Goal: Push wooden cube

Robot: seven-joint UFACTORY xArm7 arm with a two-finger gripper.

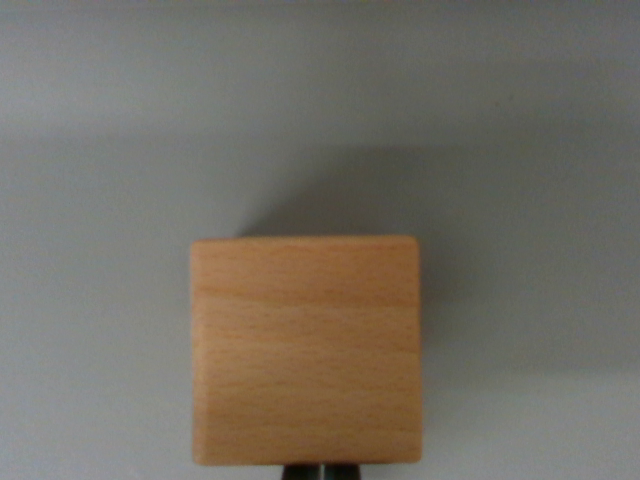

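Pale beech-coloured wood with fine horizontal grain fills the lower middle of the wrist view: the wooden cube (305,350) sits there with one broad face turned to the camera, its corners slightly rounded and its edges square to the frame. Only that single face shows; the cube's other sides are hidden behind it, and the whole picture is soft and a little blurred, so finer marks in the grain are hard to make out. Around the cube on every side lies a plain grey table (100,150), bare and even in tone, lighter toward the top of the view. A soft dark shadow (400,190) spreads from the cube's upper edge toward the wrist view's right. No other object lies beside the cube or in its way. Just below the cube's lower edge, at the very bottom of the frame, two small dark tips of the gripper (321,472) poke into view, cut off by the frame so that only their ends show. They stand close together with just a thin pale line between them, so the claw looks narrow, nearly closed, and it holds nothing. The tips appear to sit right against the cube's lower edge, though the blur makes true contact impossible to confirm.
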